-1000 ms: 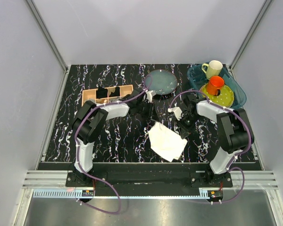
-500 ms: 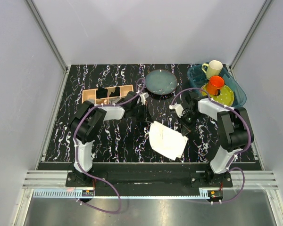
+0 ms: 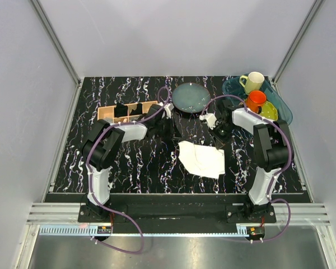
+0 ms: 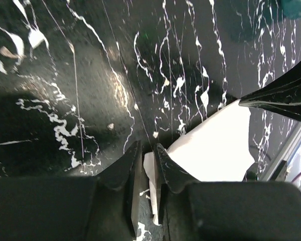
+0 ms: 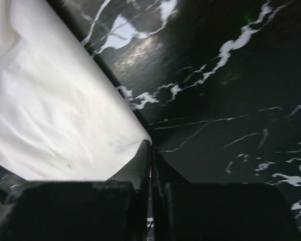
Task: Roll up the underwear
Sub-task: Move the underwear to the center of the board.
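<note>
Left hand and right hand clamp corners of plain white cloth underwear, seemingly flattening it; rolling probably comes next.

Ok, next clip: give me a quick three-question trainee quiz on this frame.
1. True or false: the white cloth underwear is already rolled up.
2. Which gripper is pinching the underwear? A) only the left gripper B) only the right gripper C) both
3. Fill in: the orange cup stands inside a ____.

Key: 1 false, it lies spread on the table. 2 C, each wrist view shows cloth between closed fingers. 3 teal plastic bin.
</note>
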Available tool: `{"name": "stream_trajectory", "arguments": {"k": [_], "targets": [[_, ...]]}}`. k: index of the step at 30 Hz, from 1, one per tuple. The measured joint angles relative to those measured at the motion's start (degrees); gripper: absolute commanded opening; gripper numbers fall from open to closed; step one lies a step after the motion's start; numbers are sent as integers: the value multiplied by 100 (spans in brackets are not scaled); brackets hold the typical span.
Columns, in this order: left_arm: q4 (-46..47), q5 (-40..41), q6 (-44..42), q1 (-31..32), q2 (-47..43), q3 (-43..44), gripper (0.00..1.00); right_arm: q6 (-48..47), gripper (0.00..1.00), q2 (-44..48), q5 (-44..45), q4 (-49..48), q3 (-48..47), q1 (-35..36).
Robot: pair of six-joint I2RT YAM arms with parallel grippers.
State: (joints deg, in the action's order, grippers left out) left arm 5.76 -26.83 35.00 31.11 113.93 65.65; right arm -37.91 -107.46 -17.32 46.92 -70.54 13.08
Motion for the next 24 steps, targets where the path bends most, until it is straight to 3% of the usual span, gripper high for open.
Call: {"name": "stream_trajectory", "arguments": {"k": [3, 6, 10, 13, 17, 24], "targets": [[9, 122, -24, -35, 0, 90, 31, -20, 0, -125, 173, -94, -199, -48], [31, 175, -68, -46, 0, 109, 36, -28, 7, -216, 282, -136, -356, -92], [24, 210, -219, -55, -146, 98, 48, -44, 27, -247, 337, -195, -507, -125], [2, 210, -428, -55, -599, 15, 50, -79, 43, -232, 319, -208, -557, -153], [72, 201, -713, -55, -1357, -155, 51, -232, 45, 44, 166, -50, -531, -273], [245, 229, -1036, -24, -2546, -1187, 52, -892, 50, 1080, -586, 448, 44, -466]]}}
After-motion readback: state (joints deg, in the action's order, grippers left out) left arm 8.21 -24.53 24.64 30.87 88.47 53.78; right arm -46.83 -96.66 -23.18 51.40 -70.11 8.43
